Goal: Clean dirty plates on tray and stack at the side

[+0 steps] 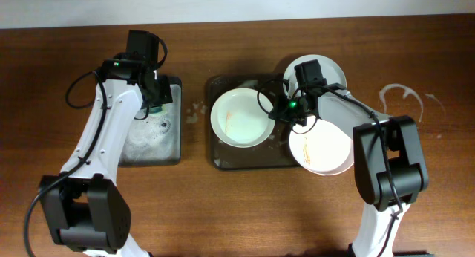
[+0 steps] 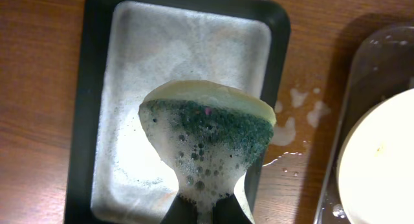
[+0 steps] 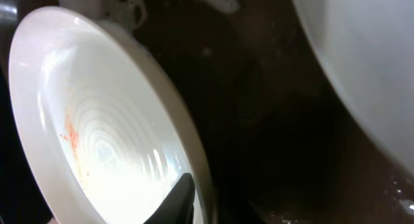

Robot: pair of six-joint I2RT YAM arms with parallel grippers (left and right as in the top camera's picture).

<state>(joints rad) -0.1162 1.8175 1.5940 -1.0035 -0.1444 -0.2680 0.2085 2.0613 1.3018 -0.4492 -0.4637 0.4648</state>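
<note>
Overhead straight down; 2 close wrist views, common plate (image 1: 239,117)

The table (image 1: 223,220) is lit evenly and brightly from above, with soft shadows thrown beside the arms (image 1: 111,131). In the left wrist view the sponge (image 2: 207,133) is rendered sharply. The right wrist view is dim: the tray (image 3: 272,120) is lost in darkness and the right-hand plate (image 3: 369,68) is blurred.

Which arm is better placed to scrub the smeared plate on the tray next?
Left, probably: the left gripper holds the soapy sponge. The right gripper sits at the plate's rim, without one.
</note>
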